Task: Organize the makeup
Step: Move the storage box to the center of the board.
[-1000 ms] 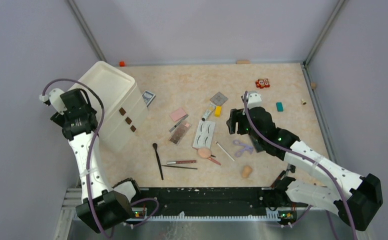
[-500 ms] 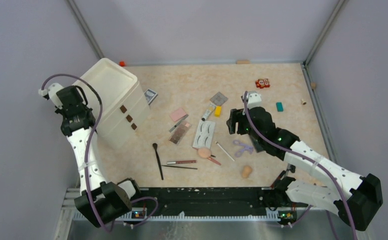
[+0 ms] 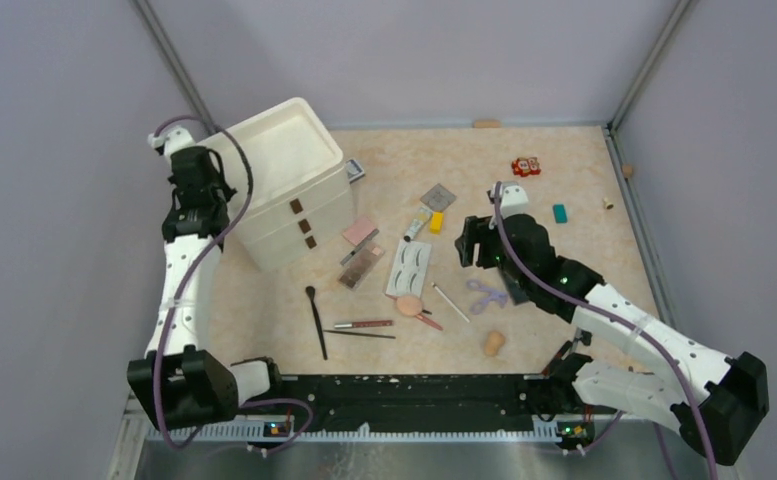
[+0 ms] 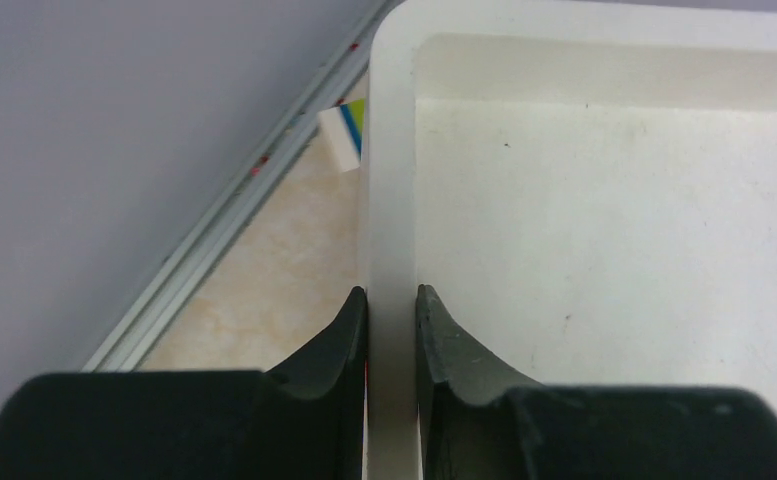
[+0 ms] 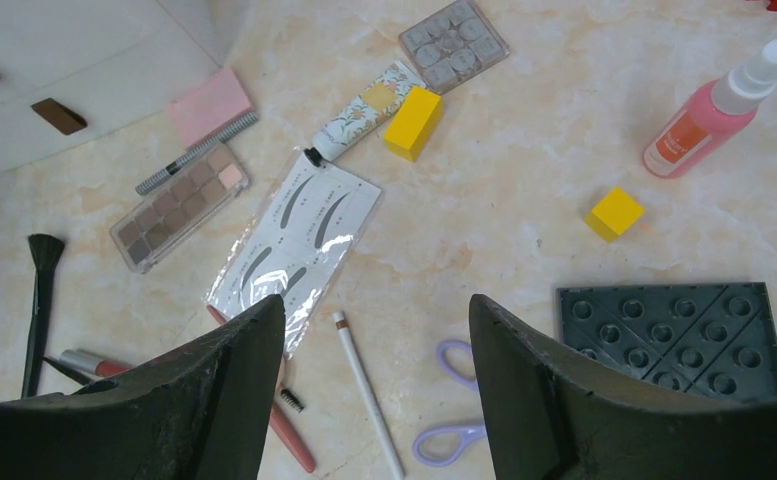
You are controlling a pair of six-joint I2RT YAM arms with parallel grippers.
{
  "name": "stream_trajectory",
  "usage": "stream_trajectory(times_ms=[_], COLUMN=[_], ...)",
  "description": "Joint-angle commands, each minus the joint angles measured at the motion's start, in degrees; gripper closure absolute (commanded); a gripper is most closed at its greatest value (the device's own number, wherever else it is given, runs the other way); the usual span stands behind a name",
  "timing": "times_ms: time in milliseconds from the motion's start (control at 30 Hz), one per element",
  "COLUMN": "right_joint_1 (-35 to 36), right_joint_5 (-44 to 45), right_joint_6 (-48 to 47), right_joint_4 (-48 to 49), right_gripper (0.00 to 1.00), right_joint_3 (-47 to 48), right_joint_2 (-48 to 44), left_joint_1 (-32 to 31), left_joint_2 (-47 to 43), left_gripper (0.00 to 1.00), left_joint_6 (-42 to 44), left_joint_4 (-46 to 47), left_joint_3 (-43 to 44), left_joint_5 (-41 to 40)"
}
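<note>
Top view: left gripper [image 3: 214,165] clamps the rim [image 3: 226,150] of a white 3-drawer unit [image 3: 294,190] at rear left; scattered makeup [image 3: 362,265] lies to its right, nearer the right gripper [image 3: 464,245].
Left wrist: both fingers [image 4: 339,340] pinch that rim.
Right wrist: wide, empty jaws hover near the white false-eyelash card [image 5: 299,240], long axis diagonal; brown eyeshadow palette [image 5: 179,205] just left.

A dark studded plate [image 5: 669,330] lies just right of the right claw [image 5: 376,320]; a yellow block [image 5: 412,122] and smaller yellow cube [image 5: 615,212] sit ahead, a white drawer unit [image 5: 94,60] far ahead-left.
</note>
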Motion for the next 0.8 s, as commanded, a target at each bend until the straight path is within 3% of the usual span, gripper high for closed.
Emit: stream_trajectory(times_ms=[0, 200, 400, 533, 767], right_joint_1=[-0.6, -0.6, -0.6, -0.6, -0.6], right_joint_5=[1.8, 3.6, 3.9, 4.5, 5.4], right_joint_6=[0.5, 0.2, 0.7, 1.1, 1.8], right_joint_4=[-0.2, -1.4, -1.6, -2.0, -0.8], right_gripper=[0.33, 0.33, 0.33, 0.33, 0.33], right_joint_3=[0.2, 0.2, -0.4, -0.7, -1.6], right_joint_2=[-2.0, -3.2, -3.4, -3.6, -3.2], left_joint_1=[-6.7, -10.7, -19.6, -20.5, -20.5], left_joint_2=[6.3, 14.8, 20.8, 21.8, 19.9], left_gripper=[0.91, 0.93, 0.89, 0.79, 0.52], left_joint_6=[-5.1, -4.4, -1.2, -1.2, 0.0], left_joint_4=[-0.3, 1.9, 3.6, 4.0, 1.5], left_joint_3=[0.7, 7.3, 10.8, 10.9, 12.8], left_joint_5=[8.7, 10.8, 8.9, 7.1, 6.7])
